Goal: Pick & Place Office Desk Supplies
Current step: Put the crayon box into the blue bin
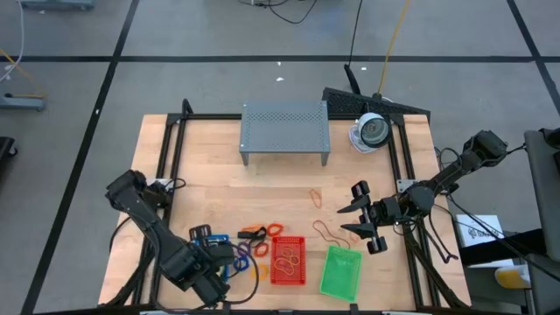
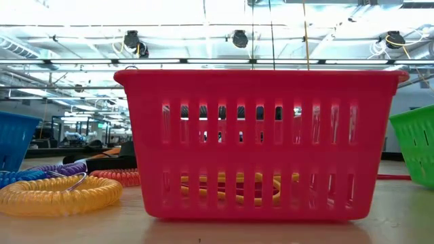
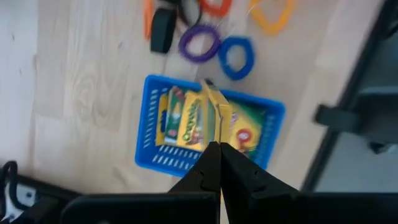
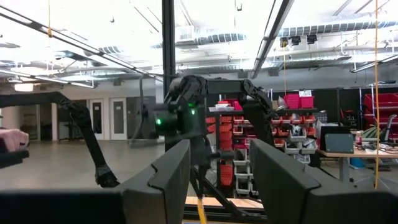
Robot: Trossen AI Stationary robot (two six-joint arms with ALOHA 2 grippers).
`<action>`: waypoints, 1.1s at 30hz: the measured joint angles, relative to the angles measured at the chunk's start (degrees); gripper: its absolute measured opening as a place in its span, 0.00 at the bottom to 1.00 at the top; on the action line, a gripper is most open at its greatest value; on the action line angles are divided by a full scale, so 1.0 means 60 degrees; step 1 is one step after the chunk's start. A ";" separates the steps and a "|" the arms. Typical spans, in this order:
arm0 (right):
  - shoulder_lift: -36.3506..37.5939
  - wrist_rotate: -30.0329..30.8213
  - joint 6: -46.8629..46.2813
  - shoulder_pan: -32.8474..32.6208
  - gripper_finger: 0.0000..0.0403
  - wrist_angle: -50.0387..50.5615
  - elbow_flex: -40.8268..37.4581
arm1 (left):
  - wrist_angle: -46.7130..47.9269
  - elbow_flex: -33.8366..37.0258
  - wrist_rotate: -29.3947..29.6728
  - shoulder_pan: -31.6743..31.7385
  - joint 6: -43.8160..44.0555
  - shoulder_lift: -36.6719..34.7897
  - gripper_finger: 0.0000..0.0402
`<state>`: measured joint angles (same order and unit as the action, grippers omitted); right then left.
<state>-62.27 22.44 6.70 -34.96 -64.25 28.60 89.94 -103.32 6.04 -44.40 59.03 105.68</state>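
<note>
Jaws pinch a crayon box (image 3: 214,112) over the blue tray (image 3: 186,163).
Left gripper (image 3: 219,163) holds it edge-up above boxes already inside, at the desk's (image 1: 210,175) near-left corner; the placing step looks underway, and next calls for lowering and letting go. Right gripper (image 1: 361,223) waits above the desk's right side, jaws spread.

Three mesh trays (image 1: 288,261) sit in a row along the surface's (image 1: 210,184) near edge, coil rings (image 1: 261,248) between the left two. Metal shelf (image 1: 284,129) at far edge, round device (image 1: 373,131) beside it toward the far right corner.
</note>
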 joint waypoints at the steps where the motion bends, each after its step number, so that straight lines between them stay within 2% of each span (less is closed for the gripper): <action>1: 0.0001 0.0000 0.0000 0.0000 0.38 0.0000 0.0000 | 0.0002 0.0272 -0.0013 -0.0022 0.0075 -0.0086 0.00; 7: 0.0001 0.0000 0.0000 0.0000 0.38 -0.0029 0.0000 | 0.0049 0.1796 0.0007 -0.0185 0.0841 -0.0761 0.00; 11: 0.0001 0.0000 0.0000 0.0000 0.38 -0.0029 0.0000 | 0.0012 0.2259 -0.0017 -0.0292 0.1152 -0.1191 0.00; 21: 0.0001 0.0000 0.0000 0.0000 0.38 -0.0029 0.0000 | 0.0019 0.2283 0.0707 -0.0317 0.1484 -0.1761 0.00; 33: 0.0001 0.0000 0.0000 0.0000 0.38 -0.0025 0.0000 | 0.0032 0.2283 0.0754 -0.0481 0.1445 -0.1017 0.00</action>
<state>-62.26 22.44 6.70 -34.96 -64.40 28.60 90.13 -89.62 10.57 -47.29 67.70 99.58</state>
